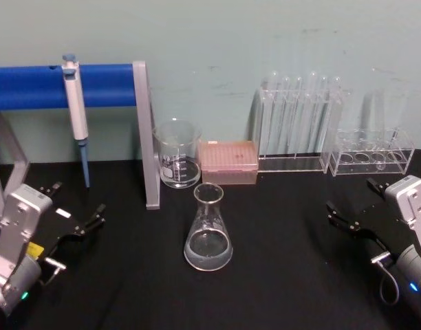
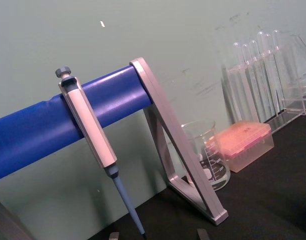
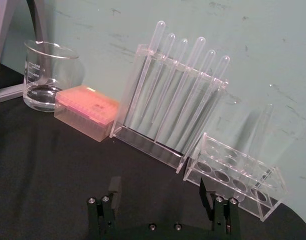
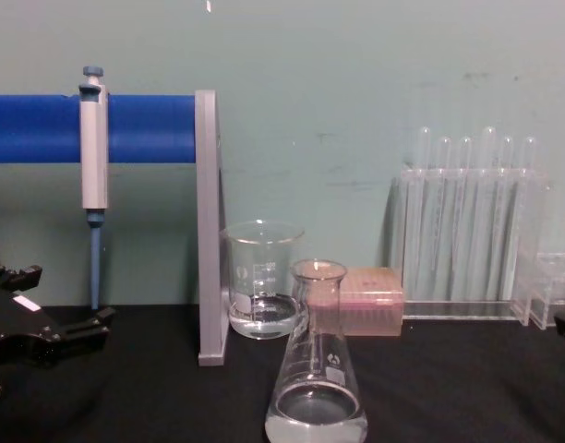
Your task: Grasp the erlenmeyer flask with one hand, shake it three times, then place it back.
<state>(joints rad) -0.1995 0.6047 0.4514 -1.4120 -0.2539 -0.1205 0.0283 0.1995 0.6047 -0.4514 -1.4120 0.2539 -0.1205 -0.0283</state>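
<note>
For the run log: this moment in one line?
phase: pre-grasp | clear glass conical flask: upright on black table, untouched | left gripper: open, at left | right gripper: open, at right

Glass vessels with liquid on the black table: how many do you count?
2. The clear conical erlenmeyer flask stands front centre; the clear cylindrical glass beaker stands behind it, beside the grey stand post. None seems hidden.

a laboratory is indicated by a pipette hung far left, a graduated beaker, an erlenmeyer flask, a pink tip box and racked test tubes.
</note>
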